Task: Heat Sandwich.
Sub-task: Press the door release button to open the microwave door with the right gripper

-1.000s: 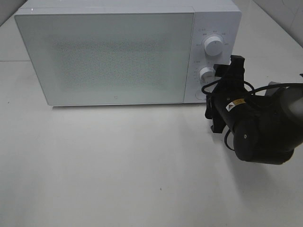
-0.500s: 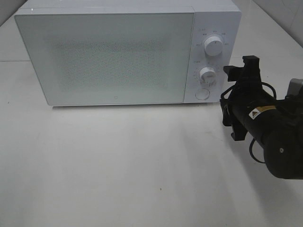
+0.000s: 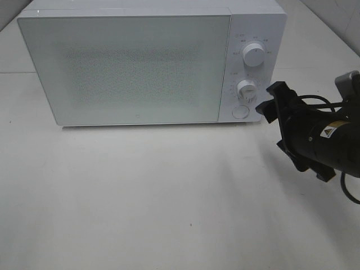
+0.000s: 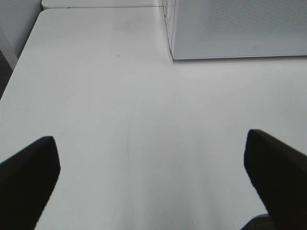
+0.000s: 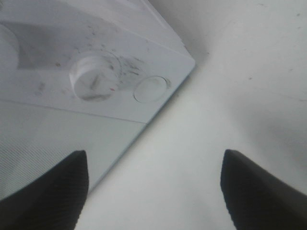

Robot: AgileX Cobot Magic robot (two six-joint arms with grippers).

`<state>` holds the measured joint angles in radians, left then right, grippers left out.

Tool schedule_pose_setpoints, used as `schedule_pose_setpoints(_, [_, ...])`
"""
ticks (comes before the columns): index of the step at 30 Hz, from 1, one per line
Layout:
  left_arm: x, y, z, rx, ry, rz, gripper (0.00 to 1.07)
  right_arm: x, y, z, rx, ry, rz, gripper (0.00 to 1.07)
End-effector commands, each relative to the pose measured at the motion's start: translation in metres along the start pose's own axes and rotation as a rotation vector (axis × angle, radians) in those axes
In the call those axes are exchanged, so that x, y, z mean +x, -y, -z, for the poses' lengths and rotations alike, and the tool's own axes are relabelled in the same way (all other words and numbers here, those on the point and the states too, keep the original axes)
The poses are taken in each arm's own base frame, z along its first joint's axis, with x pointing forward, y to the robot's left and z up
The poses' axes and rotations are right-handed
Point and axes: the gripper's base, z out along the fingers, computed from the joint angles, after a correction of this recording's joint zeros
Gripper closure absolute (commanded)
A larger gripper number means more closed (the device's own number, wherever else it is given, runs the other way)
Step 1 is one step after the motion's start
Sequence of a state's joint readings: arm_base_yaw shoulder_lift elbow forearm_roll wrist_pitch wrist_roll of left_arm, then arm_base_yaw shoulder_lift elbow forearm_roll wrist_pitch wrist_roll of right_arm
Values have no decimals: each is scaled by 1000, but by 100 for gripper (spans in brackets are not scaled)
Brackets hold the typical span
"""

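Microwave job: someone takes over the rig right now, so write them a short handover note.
Left gripper: open, empty, over bare table, a corner of the microwave ahead of it.
Right gripper: open, empty, beside the control panel, near the lower dial and round button, touching neither.
Sandwich: in no view; I cannot tell whether it is inside.
Done: microwave door is shut.
Left: confirm the sandwich is inside, probably check the dials, then take it out once heated.
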<state>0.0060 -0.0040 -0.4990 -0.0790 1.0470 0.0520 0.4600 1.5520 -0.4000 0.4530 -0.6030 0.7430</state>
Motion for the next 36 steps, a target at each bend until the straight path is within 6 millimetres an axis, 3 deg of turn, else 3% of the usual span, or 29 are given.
schedule_pose_setpoints(1, [1, 0, 0, 0, 17, 7, 7, -4, -2, 6, 51, -89, 222, 33])
schedule_pose_setpoints(4, [1, 0, 0, 0, 17, 7, 7, -7, -4, 8, 70, -134, 319, 33])
schedule_pose_setpoints(13, [1, 0, 0, 0, 17, 7, 7, -10, -19, 14, 70, -400, 878, 33])
schedule_pose_setpoints(18, [1, 0, 0, 0, 17, 7, 7, -11, -23, 18, 116, -532, 997, 33])
schedule_pose_setpoints(30, [1, 0, 0, 0, 17, 7, 7, -18, -34, 34, 234, -777, 1045, 33])
schedule_pose_setpoints(35, [1, 0, 0, 0, 17, 7, 7, -25, -40, 53, 229, -763, 1070, 33])
schedule_pose_setpoints(36, [1, 0, 0, 0, 17, 7, 7, -30, -45, 65, 207, -722, 1083, 33])
